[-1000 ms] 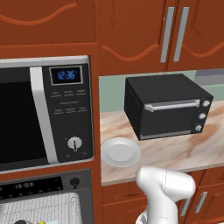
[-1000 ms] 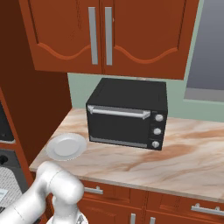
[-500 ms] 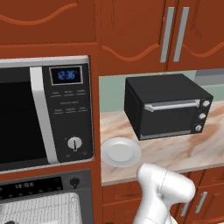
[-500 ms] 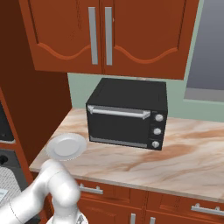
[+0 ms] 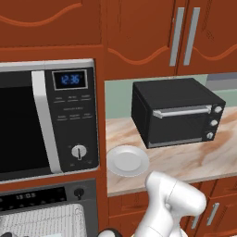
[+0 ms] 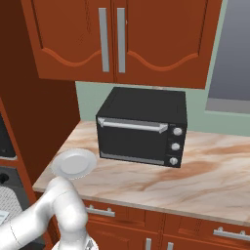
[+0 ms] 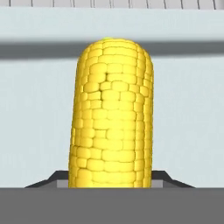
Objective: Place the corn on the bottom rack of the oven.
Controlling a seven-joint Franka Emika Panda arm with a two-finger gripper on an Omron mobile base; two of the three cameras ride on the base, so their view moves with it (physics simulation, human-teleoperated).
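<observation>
Left base view puts the built-in oven with its black control strip and grey wire grid (image 5: 44, 217) at the lower left, under the silver microwave (image 5: 46, 118). Hand view has the yellow kernelled corn cob (image 7: 111, 116) standing between the dark finger tips of the gripper (image 7: 111, 181), jaws narrowed onto its base. It looks light, stiff and rounded, apt to roll; a mid-length hold seems safest.

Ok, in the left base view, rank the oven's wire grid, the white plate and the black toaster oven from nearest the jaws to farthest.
1. Wire grid, bottom left, where the arm reaches down.
2. White plate, near edge of the counter.
3. Toaster oven, back right.
</observation>
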